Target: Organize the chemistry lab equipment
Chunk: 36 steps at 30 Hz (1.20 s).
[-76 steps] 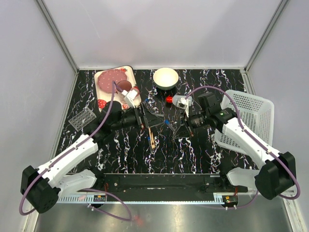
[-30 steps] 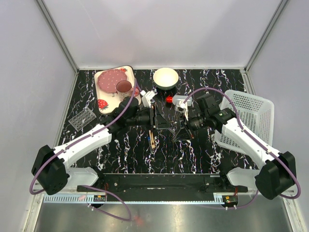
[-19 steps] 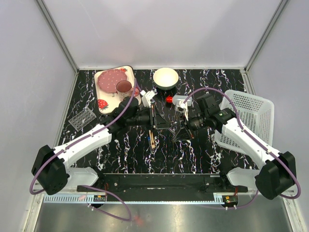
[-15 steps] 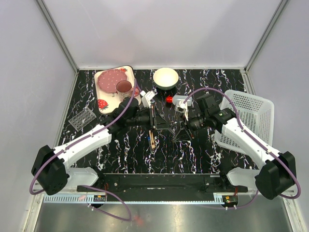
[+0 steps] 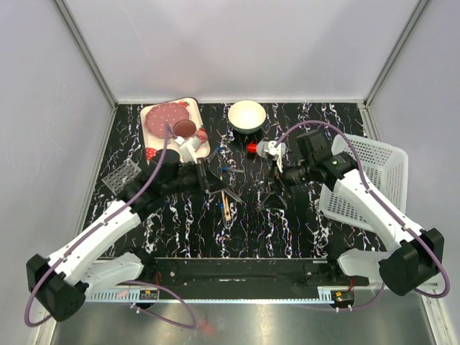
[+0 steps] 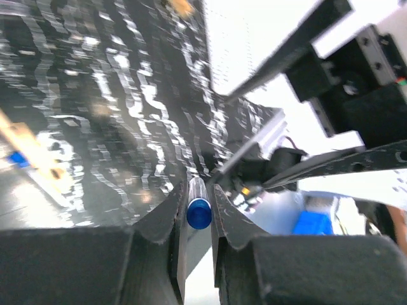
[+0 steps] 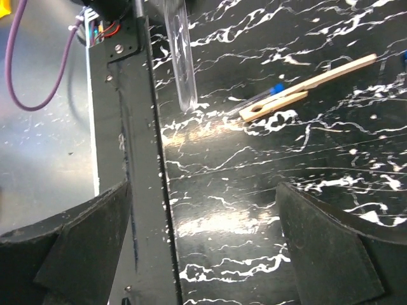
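We record two arms, a left white-shelled arm and a right white-shelled arm, with black joints and bases. A purple cable loops along each. Both wrists end in matte black wedge-shaped fingers.

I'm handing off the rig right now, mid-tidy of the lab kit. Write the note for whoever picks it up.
Left gripper: shut on a blue-capped tube.
Right gripper: open, empty, above the middle of the table.
Rack: at the table's left edge; I see no tubes in it.
Loose on the table: wooden stick with a second tube beside it, and the red-capped bottle near the bowl.
Done: one tube picked up.
Left: probably set that tube in the rack, then collect the second tube, stick and bottle.
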Each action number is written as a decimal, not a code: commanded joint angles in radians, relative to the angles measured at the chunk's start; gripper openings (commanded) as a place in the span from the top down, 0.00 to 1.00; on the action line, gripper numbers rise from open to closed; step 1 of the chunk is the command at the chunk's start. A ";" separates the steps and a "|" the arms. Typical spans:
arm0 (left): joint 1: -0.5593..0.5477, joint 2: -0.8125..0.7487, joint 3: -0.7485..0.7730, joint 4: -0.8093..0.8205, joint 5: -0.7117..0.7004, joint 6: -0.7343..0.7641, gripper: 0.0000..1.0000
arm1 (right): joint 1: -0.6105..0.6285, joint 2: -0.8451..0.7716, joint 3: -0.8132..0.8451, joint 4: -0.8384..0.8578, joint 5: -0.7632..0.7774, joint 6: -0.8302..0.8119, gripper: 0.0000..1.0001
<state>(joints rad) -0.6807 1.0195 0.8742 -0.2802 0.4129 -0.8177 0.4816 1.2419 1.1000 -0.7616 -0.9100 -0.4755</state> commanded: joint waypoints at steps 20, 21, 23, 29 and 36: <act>0.676 -0.064 0.230 -0.521 -0.473 0.486 0.87 | -0.248 0.149 -0.026 0.076 0.019 -0.066 0.00; 0.679 -0.055 0.233 -0.518 -0.473 0.492 0.87 | -0.248 0.152 -0.031 0.074 0.020 -0.069 0.00; 0.730 -0.044 0.239 -0.505 -0.476 0.503 0.87 | -0.248 0.154 -0.029 0.074 0.046 -0.081 0.00; 0.823 0.007 0.233 -0.433 -0.451 0.505 0.87 | -0.247 0.142 -0.057 0.076 0.163 -0.136 0.00; 0.931 0.097 0.230 -0.347 -0.418 0.514 0.87 | -0.247 0.134 -0.074 0.082 0.181 -0.149 0.00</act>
<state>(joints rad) 0.1970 1.0786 1.0718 -0.7307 -0.0177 -0.3256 0.2356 1.3945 1.0267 -0.7063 -0.7464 -0.5938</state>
